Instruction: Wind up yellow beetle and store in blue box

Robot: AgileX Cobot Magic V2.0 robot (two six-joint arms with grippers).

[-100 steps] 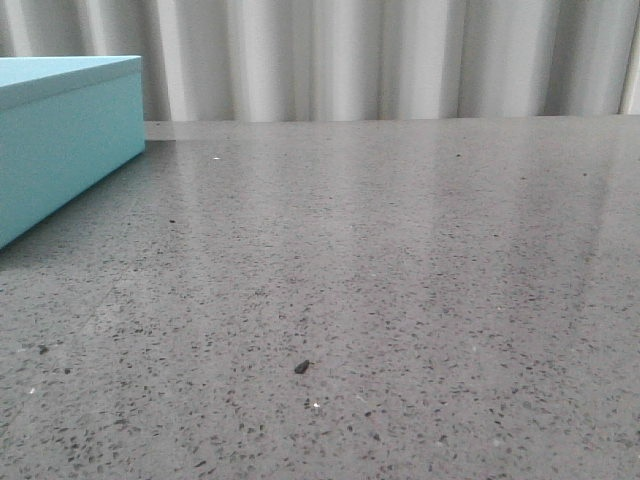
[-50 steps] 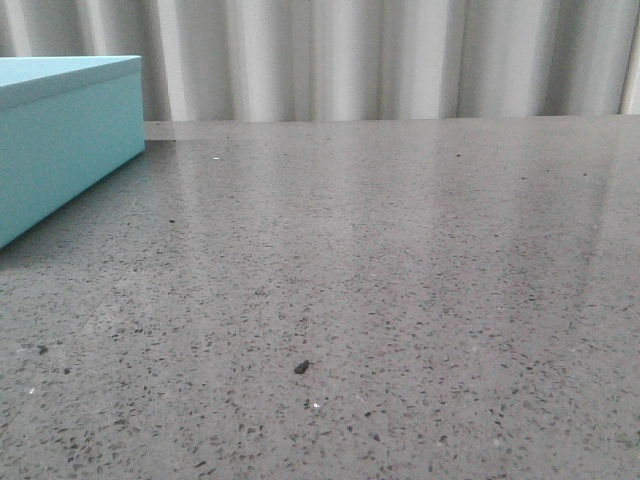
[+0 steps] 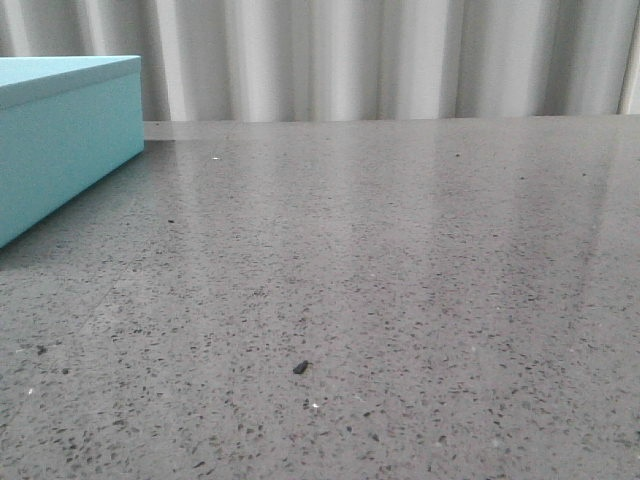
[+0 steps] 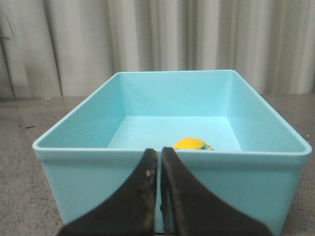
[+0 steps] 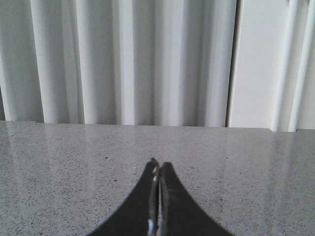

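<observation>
Resting inside the blue box (image 4: pixel 170 115), on its floor near the wall closest to the left wrist camera, was the yellow beetle (image 4: pixel 193 144), only its rounded roof showing above that wall's rim. Stood open-topped in the left wrist view, the box, with no lid on it there, on the speckled grey table (image 4: pixel 19 162). Hung just before the near wall of the box, the left gripper (image 4: pixel 158 162), its two dark fingers (image 4: pixel 142 191) pressed almost together with a bare slit between them and nothing held. Pointed out over bare tabletop toward the pale curtain (image 5: pixel 147 59), the right gripper (image 5: pixel 157 169), likewise closed tip to tip and empty-handed. Seen from the front, only a turquoise corner of the box at the far left edge of the table, its top edge visible but its inside not; neither arm in that view. Lay near the front middle of the table, well apart from the box, a small dark crumb (image 3: pixel 300 367). Hung behind the table's far edge, the same pleated pale curtain.
</observation>
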